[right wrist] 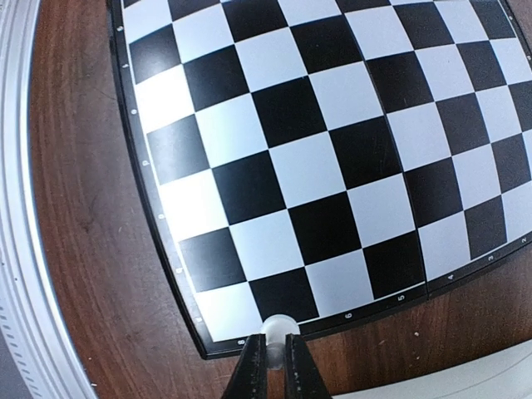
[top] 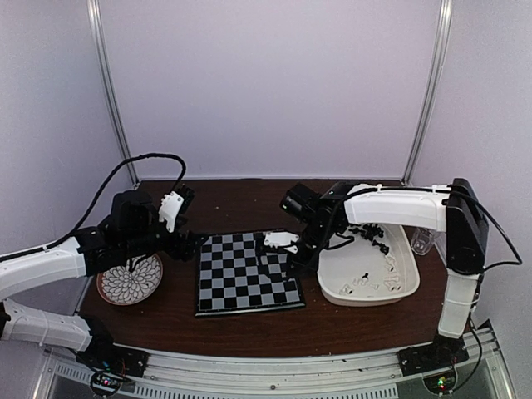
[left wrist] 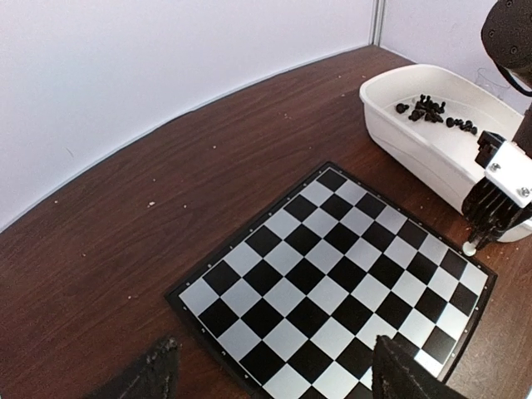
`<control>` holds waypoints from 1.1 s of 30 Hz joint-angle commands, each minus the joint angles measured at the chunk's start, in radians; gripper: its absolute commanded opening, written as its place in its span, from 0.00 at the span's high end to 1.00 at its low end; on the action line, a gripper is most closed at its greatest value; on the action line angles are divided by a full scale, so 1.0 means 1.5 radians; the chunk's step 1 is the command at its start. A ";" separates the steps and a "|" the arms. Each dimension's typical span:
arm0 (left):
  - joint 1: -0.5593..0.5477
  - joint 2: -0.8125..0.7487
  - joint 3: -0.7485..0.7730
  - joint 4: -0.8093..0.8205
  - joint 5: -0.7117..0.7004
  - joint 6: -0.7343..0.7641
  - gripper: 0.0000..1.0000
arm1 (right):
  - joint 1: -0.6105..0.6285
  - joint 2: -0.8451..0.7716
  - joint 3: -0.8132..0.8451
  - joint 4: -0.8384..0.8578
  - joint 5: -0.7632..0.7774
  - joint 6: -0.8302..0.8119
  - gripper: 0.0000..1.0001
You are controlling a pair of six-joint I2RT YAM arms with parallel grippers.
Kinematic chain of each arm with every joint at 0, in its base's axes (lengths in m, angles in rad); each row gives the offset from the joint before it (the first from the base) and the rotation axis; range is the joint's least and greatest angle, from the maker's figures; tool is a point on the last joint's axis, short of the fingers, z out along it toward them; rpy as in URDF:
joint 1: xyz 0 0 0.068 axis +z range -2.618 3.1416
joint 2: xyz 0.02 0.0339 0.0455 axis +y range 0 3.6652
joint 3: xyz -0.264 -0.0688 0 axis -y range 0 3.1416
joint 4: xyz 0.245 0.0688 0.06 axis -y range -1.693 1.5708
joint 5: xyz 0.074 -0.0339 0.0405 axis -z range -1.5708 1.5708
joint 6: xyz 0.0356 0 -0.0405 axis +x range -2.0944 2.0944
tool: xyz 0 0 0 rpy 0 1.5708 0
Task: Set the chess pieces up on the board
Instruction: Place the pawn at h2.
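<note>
The board [top: 248, 271] lies flat in the middle of the table, and no chess pieces stand on the squares that show. My right gripper [right wrist: 273, 366] is shut on a small white chess piece [right wrist: 277, 325], held low over the board's edge by a corner square. The left wrist view shows the board [left wrist: 332, 283] and that white piece [left wrist: 470, 247] under the right gripper [left wrist: 497, 218]. My left gripper [left wrist: 274, 384] is open, its fingers [left wrist: 154, 374] spread wide above the board's far left corner with nothing between them. In the top view it [top: 189, 246] hovers at the board's left edge.
A white tray [top: 407, 287] to the right of the board holds black pieces [left wrist: 431, 109] and several white ones [top: 366, 283]. A round patterned plate [top: 130, 281] sits left of the board under the left arm. A clear cup [top: 422, 241] stands beyond the tray.
</note>
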 commanded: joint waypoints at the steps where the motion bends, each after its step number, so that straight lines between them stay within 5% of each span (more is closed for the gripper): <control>1: 0.000 -0.004 -0.007 0.005 -0.041 -0.002 0.20 | 0.005 0.029 -0.005 0.036 0.042 -0.012 1.00; 33: 0.000 -0.008 -0.009 0.007 -0.067 0.009 0.20 | 0.010 0.072 -0.017 0.036 0.015 -0.009 0.98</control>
